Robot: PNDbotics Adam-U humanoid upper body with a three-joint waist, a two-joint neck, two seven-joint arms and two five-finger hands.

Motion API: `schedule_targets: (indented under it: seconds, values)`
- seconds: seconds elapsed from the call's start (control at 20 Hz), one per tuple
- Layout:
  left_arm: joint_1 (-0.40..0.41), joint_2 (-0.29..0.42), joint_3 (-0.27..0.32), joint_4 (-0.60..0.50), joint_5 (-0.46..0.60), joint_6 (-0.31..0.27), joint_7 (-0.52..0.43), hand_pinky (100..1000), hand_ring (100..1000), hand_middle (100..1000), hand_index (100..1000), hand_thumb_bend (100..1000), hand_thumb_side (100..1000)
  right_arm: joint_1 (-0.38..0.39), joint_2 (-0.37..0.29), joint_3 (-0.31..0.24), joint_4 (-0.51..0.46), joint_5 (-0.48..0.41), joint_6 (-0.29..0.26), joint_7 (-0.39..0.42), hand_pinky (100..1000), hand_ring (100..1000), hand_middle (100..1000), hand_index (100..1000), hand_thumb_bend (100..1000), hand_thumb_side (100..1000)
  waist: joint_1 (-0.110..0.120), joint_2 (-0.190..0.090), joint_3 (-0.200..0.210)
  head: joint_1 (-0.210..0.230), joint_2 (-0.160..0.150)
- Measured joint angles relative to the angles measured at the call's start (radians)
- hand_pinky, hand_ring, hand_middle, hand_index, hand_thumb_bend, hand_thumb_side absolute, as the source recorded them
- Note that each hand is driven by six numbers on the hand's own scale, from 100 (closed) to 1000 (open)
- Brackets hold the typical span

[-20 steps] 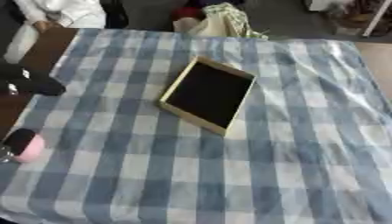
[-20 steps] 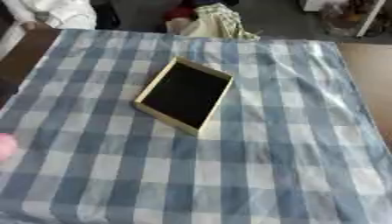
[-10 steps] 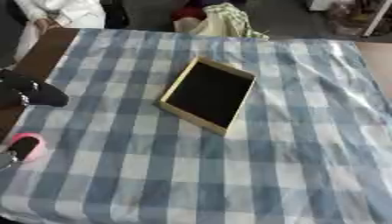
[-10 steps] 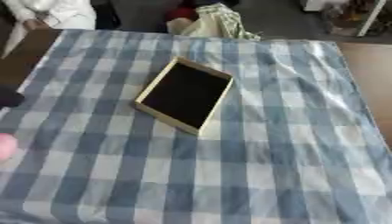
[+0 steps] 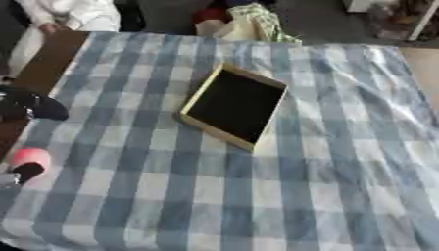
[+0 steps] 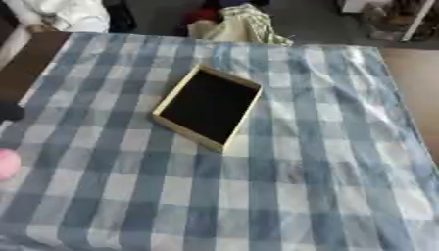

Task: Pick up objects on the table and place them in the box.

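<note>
A shallow box [image 5: 233, 105] with a tan rim and a black inside lies askew in the middle of the blue-and-white checked cloth. At the left edge a small round pink object [image 5: 31, 157] rests on the cloth by my open left hand [image 5: 26, 171], with a black finger in front of its lower side. Another black part of that hand or arm [image 5: 34, 105] shows higher up the left edge. Most of the hand is cut off by the view's border. The right eye view shows only a sliver of the pink object [image 6: 5, 164]. My right hand shows in neither view.
The checked cloth [image 5: 283, 196] covers the table, with bare brown tabletop [image 5: 47, 63] at the far left. A green-and-white cloth bundle [image 6: 244, 22] lies beyond the far edge. A person in white [image 5: 73, 12] sits at the far left corner.
The pink object has stayed in about the same place. The black part at the left edge has moved down. The box has stayed put.
</note>
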Motion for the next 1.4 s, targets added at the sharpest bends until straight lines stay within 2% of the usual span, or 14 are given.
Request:
schedule_targets:
  seconds: [0.3,0.5,0.8,0.85,1.15,1.4]
  values:
    - [-0.009,-0.012,0.0,0.081,-0.053,0.002,-0.001,777,897,850,941,323,676,0.0,0.0,0.0,0.0,0.0,-0.002,0.003,784,616,657,731,100,844,-0.002,0.001,-0.003,0.015,0.0]
    - [-0.016,-0.021,0.0,0.133,-0.086,0.006,0.004,765,889,839,943,296,556,0.0,0.0,0.0,0.0,0.0,-0.002,0.006,784,616,657,731,100,844,-0.002,0.001,-0.005,0.022,0.0]
    - [-0.017,-0.03,-0.006,0.199,-0.099,0.016,0.016,754,882,838,961,283,215,-0.001,0.0,0.003,0.0,-0.001,-0.002,0.007,784,616,656,731,100,844,-0.003,0.001,-0.006,0.025,0.0]
    - [-0.017,-0.031,-0.007,0.209,-0.099,0.017,0.017,746,876,835,963,255,198,-0.001,0.0,0.005,0.0,-0.001,-0.001,0.008,784,616,656,731,100,844,-0.003,0.001,-0.006,0.025,0.0]
    - [-0.023,-0.039,-0.007,0.276,-0.085,0.033,0.019,742,875,839,968,260,201,-0.001,0.0,0.006,0.0,-0.001,-0.001,0.011,784,616,656,731,100,844,-0.003,0.001,-0.008,0.026,0.001]
    - [-0.028,-0.039,-0.007,0.308,-0.097,0.065,0.022,749,882,843,970,303,212,-0.001,0.0,0.006,0.0,-0.002,-0.002,0.015,783,615,655,730,100,844,-0.003,0.002,-0.008,0.028,0.003]
